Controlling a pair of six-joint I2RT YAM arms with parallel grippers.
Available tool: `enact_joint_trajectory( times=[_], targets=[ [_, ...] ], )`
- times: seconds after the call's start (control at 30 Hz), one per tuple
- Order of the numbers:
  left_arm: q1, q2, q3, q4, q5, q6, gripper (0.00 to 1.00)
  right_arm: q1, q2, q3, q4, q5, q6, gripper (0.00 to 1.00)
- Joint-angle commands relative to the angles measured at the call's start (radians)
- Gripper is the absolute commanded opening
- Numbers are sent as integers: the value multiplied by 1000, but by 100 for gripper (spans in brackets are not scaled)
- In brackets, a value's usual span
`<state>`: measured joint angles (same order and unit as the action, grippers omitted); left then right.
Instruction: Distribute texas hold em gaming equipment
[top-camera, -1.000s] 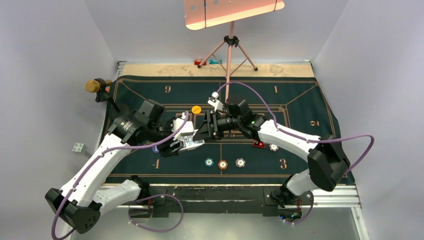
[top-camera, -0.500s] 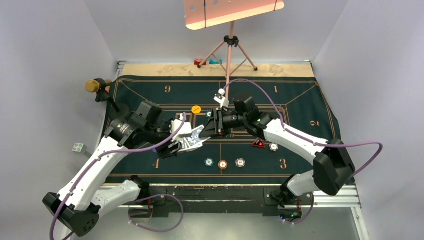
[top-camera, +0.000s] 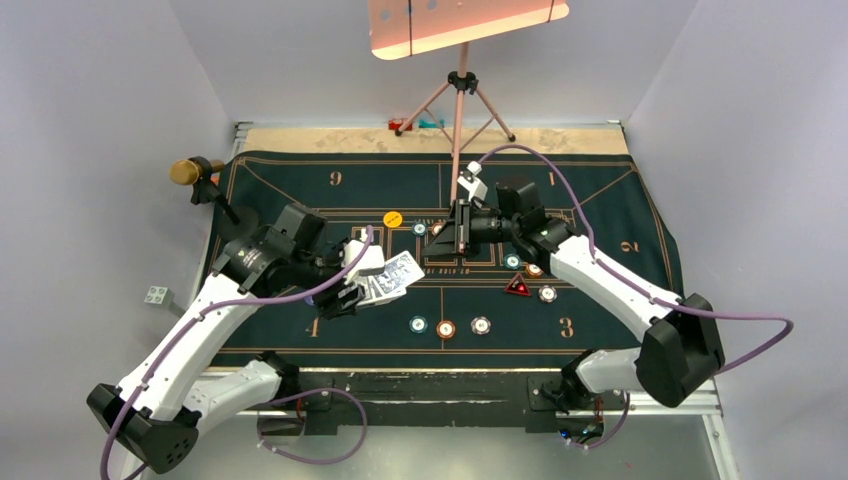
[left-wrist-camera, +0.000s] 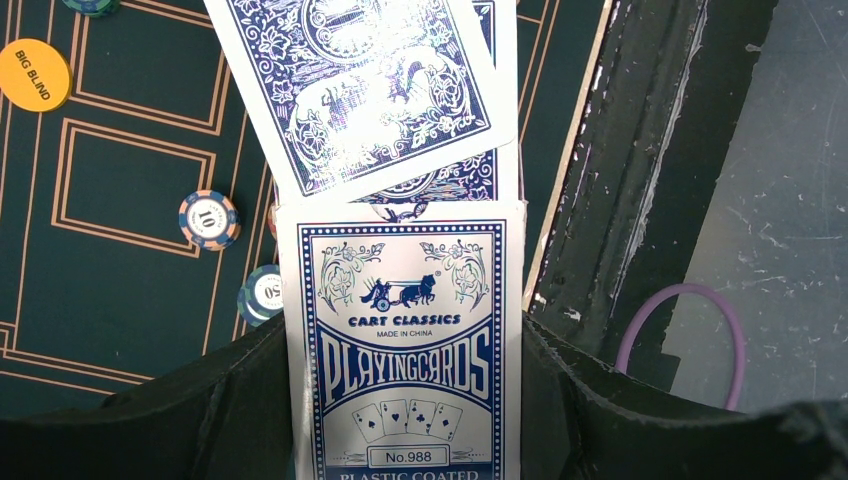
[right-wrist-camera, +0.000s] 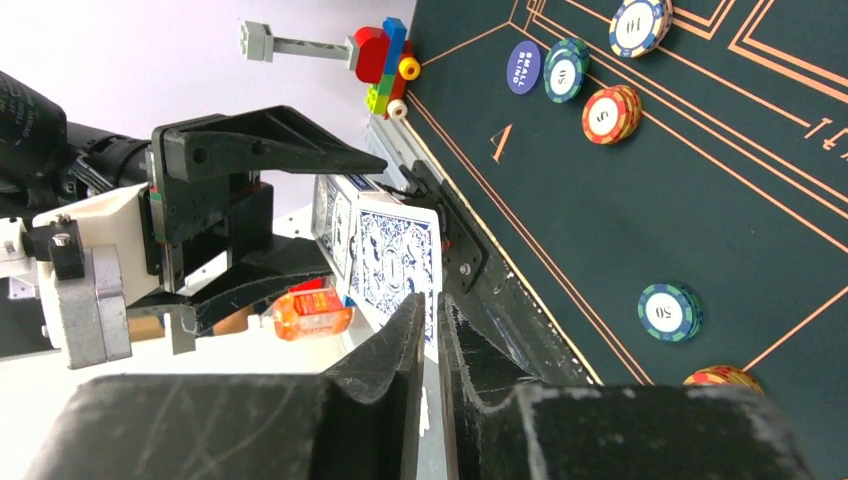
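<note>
My left gripper (top-camera: 362, 286) (left-wrist-camera: 405, 385) is shut on a blue-and-white playing card box (left-wrist-camera: 405, 350), held above the green felt mat (top-camera: 600, 200). A blue-backed card (left-wrist-camera: 370, 80) (right-wrist-camera: 395, 260) sticks out of the box at a slant. My right gripper (top-camera: 432, 248) (right-wrist-camera: 432, 320) has its jaws empty, clear of that card's far edge. Teal (top-camera: 418, 324), orange-brown (top-camera: 445, 328) and white (top-camera: 481, 325) chips lie in a row near the front. A red triangular marker (top-camera: 517, 287) and more chips (top-camera: 547, 294) lie under the right arm. The yellow disc (top-camera: 393, 218) and blue disc (right-wrist-camera: 523, 68) rest on the mat.
A pink tripod stand (top-camera: 460, 100) rises at the mat's back edge, with small red and teal clips (top-camera: 415, 124) beside its feet. A brass-coloured knob (top-camera: 183, 172) sits off the mat's far left corner. A toy of coloured bricks (right-wrist-camera: 385, 55) lies by the left edge.
My right gripper has closed and moved right, away from the left gripper, and the card has slid further out of the box. The left arm has hardly moved.
</note>
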<state>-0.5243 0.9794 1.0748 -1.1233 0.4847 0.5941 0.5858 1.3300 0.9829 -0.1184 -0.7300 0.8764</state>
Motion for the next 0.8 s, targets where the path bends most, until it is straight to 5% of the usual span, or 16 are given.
enact_joint_trajectory(
  times=[0.0, 0.13, 0.27, 0.57, 0.77],
  targets=[
    [0, -19, 4, 36, 29, -10, 0, -8, -17, 46, -26, -41, -36, 20],
    [0, -17, 6, 36, 32, -12, 0, -8, -9, 45, -42, -50, -54, 66],
    [1, -15, 6, 41, 34, -14, 0, 21, -17, 17, 62, -43, 5, 78],
    [1, -11, 26, 39, 37, -24, 0, 115, 95, 48, 114, -25, 34, 76],
    [0, -11, 28, 42, 35, -28, 0, 115, 98, 18, 175, -27, 71, 50]
  ],
)
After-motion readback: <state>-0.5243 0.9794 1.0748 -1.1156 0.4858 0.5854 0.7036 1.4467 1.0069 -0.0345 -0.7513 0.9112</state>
